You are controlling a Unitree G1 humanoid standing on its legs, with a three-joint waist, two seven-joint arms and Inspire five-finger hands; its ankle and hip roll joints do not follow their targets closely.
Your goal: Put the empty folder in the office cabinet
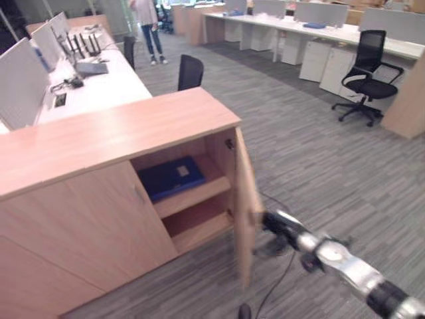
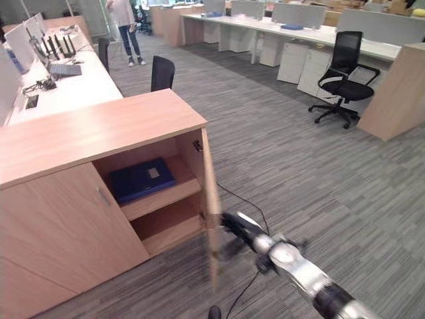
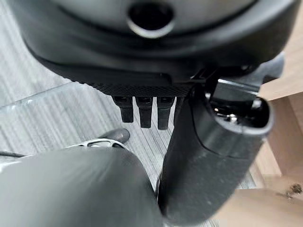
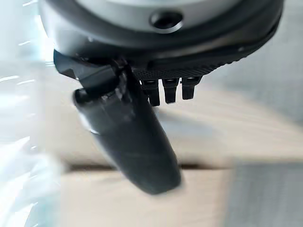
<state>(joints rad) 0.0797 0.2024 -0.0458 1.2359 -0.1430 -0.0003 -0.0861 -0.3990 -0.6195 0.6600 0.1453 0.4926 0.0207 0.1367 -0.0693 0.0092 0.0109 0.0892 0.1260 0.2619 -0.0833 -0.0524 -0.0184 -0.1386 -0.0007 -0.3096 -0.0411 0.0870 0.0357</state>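
A dark blue folder (image 1: 171,177) lies flat on the upper shelf inside the light wooden office cabinet (image 1: 113,133). The cabinet's right door (image 1: 246,199) stands open, swung out towards me. My right hand (image 1: 271,224) reaches in from the lower right and is at the outer face of that door, near its free edge. In the right wrist view its thumb (image 4: 137,137) sticks out and the fingers (image 4: 170,90) run straight towards blurred wood. My left hand (image 3: 213,156) hangs over the carpet beside the cabinet, fingers straight, holding nothing.
A desk with monitors and a keyboard (image 1: 86,73) stands behind the cabinet, a black chair (image 1: 190,72) beside it. A black swivel chair (image 1: 365,76) stands at the right by white desks (image 1: 299,30). A person (image 1: 149,26) stands far back. Grey carpet (image 1: 319,166) spreads to the right.
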